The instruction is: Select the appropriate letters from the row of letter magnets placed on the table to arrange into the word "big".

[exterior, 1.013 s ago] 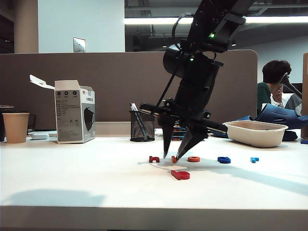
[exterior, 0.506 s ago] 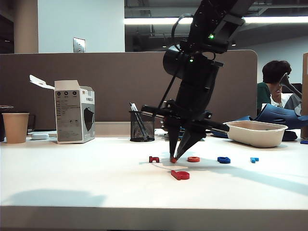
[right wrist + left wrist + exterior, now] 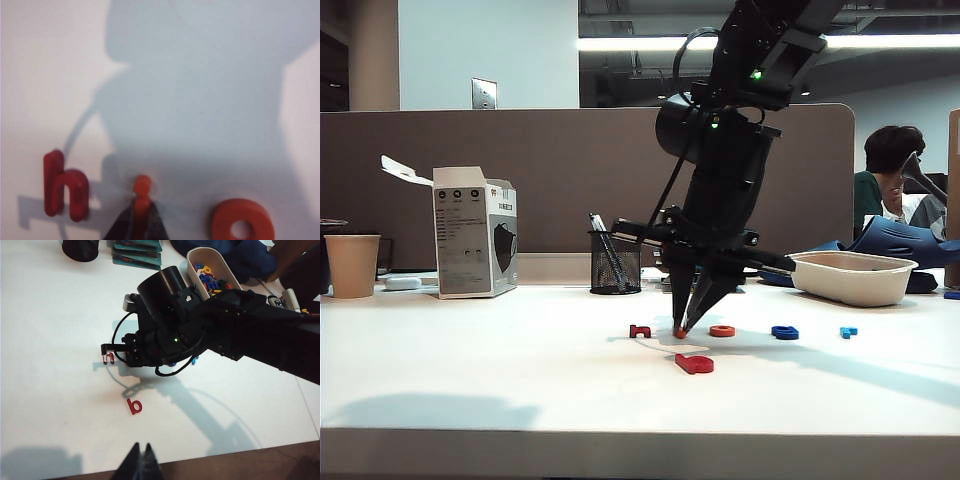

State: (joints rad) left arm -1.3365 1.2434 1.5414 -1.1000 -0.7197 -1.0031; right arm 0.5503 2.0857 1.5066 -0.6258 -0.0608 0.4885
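Orange plastic, thin and bar-shaped: the "i" (image 3: pixel 142 196) sits between my right gripper's (image 3: pixel 682 329) closed fingertips, in the row on the white table (image 3: pixel 500 380), with the dark red "h" (image 3: pixel 64 186) just beside it on one side and the orange "o" (image 3: pixel 243 225) on the other. My jaws pinch its stem narrow, with the dot end sticking out past the tips. Its long axis runs straight out from my fingertips, dot pointing away from me, parallel to the stem of the "h". I judge the lift should go straight up, so neither neighbour gets dragged, then set down next to the red "b" (image 3: pixel 695 363), which lies nearer the table's front edge. My left gripper (image 3: pixel 140 467) hangs well apart over that edge, fingers pressed together on nothing.
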